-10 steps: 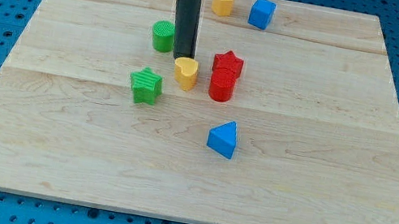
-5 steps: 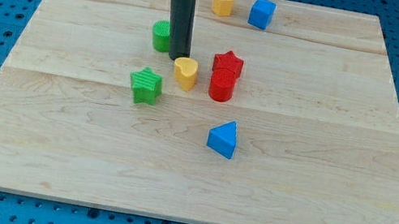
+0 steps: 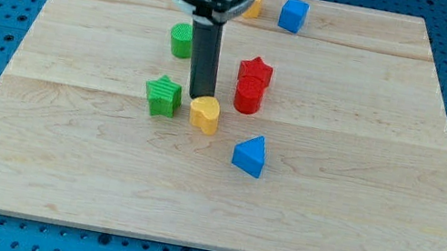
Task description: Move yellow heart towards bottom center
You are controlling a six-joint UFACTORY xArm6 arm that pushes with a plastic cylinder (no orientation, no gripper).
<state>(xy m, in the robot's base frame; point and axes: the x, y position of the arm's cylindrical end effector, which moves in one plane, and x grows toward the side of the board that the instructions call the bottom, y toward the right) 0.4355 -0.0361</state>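
The yellow heart (image 3: 204, 115) lies on the wooden board (image 3: 350, 194) a little left of centre. My tip (image 3: 201, 98) touches its top edge, just above it in the view. The dark rod rises from there to the arm at the view's top. A green star (image 3: 163, 96) lies just left of the heart. A blue triangular block (image 3: 249, 156) lies to its lower right.
A red star (image 3: 255, 71) and a red cylinder (image 3: 248, 97) sit right of the rod. A green cylinder (image 3: 182, 40) sits to its upper left. A yellow block (image 3: 253, 4), partly hidden by the arm, and a blue cube (image 3: 293, 14) sit near the top edge.
My tip has moved toward the view's bottom and pushed the yellow heart down past the green star's level. The other blocks have not moved.
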